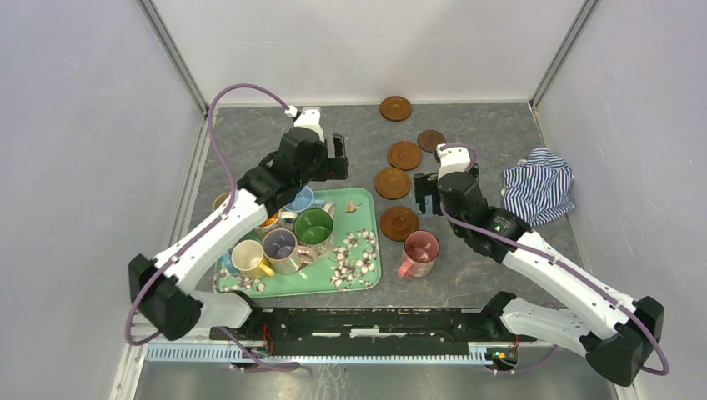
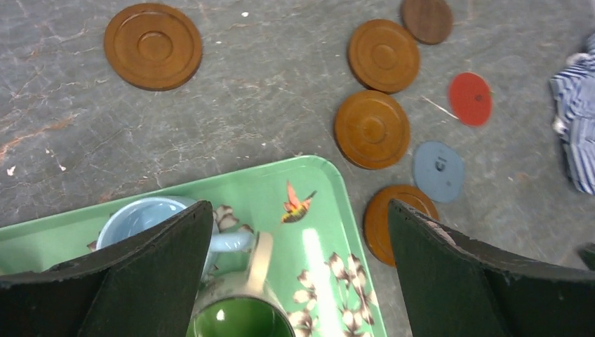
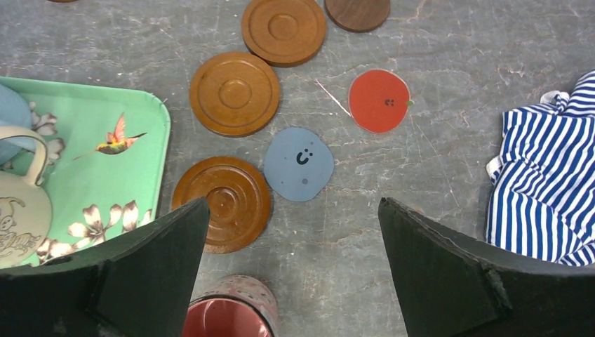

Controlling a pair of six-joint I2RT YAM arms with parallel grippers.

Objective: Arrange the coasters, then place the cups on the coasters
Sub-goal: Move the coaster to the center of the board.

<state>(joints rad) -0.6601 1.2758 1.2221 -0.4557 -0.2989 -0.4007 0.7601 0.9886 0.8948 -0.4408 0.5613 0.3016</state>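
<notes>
Across the left of the grey table [image 1: 467,279] sat the green floral tray [image 1: 371,271]. It carried the green-lined mug [image 1: 313,227], lilac-lined mug [image 1: 280,244], yellow-lined mug [image 1: 248,257], light blue mug [image 1: 303,200] and orange-lined mug [image 1: 268,220], the last partly hidden by the left arm. The pink-lined mug [image 1: 419,247] stood off the tray, just beside the nearest wooden coaster [image 1: 398,222]. Behind it lay a second wooden coaster [image 1: 392,183], a third wooden coaster [image 1: 404,155], a dark brown coaster [image 1: 431,140] and a far wooden coaster [image 1: 396,108]. The red coaster [image 3: 379,100] and blue-grey coaster [image 3: 299,163] lay flat between these and the striped cloth [image 1: 540,185]. The left gripper [image 2: 298,210] hovered over the tray's far right corner, jaws wide and empty. The right gripper [image 3: 293,203] hung near the blue-grey coaster, equally wide, holding nothing.
</notes>
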